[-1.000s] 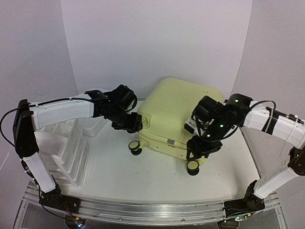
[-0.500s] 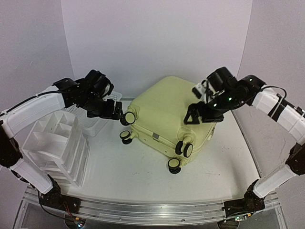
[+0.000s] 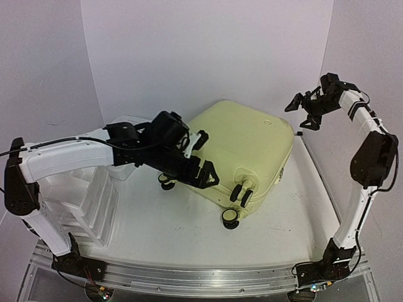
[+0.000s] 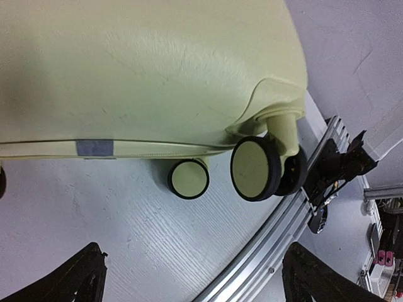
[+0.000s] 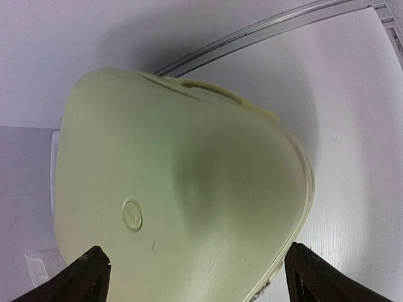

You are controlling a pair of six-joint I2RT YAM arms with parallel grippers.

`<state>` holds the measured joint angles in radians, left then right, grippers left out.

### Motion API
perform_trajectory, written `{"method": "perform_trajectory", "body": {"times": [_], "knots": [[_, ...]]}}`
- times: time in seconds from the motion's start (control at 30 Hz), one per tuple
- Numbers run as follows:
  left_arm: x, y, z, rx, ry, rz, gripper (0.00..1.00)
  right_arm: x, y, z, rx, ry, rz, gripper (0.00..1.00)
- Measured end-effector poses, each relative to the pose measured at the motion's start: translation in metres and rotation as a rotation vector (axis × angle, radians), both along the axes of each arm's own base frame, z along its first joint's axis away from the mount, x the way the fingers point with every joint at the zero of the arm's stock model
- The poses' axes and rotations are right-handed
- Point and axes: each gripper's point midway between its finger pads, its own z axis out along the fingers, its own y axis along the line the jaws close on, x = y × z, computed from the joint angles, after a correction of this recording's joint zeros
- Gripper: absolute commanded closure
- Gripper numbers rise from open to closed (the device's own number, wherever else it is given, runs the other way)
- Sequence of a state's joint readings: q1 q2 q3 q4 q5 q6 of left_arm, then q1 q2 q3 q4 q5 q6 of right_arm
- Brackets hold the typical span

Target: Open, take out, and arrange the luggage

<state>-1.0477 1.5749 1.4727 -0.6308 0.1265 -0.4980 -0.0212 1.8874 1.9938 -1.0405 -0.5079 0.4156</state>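
Note:
The luggage (image 3: 245,141) is a pale yellow hard-shell suitcase lying closed on the table, wheels (image 3: 230,218) toward the front. My left gripper (image 3: 203,158) is open and empty, close beside the suitcase's wheel end. In the left wrist view the shell (image 4: 145,69) fills the top, two wheels (image 4: 255,168) sit below it, and the gripper (image 4: 195,286) hangs over bare table. My right gripper (image 3: 301,113) is open and empty, raised high at the far right, clear of the suitcase. The right wrist view looks down on the shell (image 5: 182,182) between the open gripper (image 5: 201,280).
A white drawer organiser (image 3: 75,189) stands at the left, with a white mesh basket (image 3: 126,168) behind it under my left arm. An aluminium rail (image 3: 189,277) runs along the front edge. White backdrop walls close in behind and at both sides.
My left arm shifted a little to the right at the suitcase's wheel end. My right arm lifted off the suitcase up to the far right. The suitcase turned a little and lies flatter.

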Motion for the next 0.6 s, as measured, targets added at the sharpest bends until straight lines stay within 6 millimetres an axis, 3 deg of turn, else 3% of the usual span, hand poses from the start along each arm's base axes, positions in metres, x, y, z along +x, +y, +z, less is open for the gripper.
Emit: {"method": "perform_trajectory", "body": {"times": [0.13,0.27,0.4,0.5,0.6], "knots": [[-0.005,-0.018,-0.042,0.062,0.078,-0.018,0.03,0.059,-0.023,-0.007,0.04,-0.043,-0.027,0.02],[0.0,-0.018,-0.045,0.058,0.096,0.015,0.02,0.095,-0.016,-0.022,0.123,-0.077,0.042,0.02],[0.015,-0.015,-0.042,0.015,0.115,0.071,0.04,0.103,0.004,-0.034,0.23,-0.077,0.12,0.02],[0.034,-0.001,-0.05,0.008,0.15,0.142,0.07,0.103,0.019,-0.036,0.305,-0.087,0.182,0.02],[0.058,0.017,-0.059,0.011,0.183,0.216,0.09,0.101,0.022,-0.037,0.346,-0.117,0.226,0.03]]}}
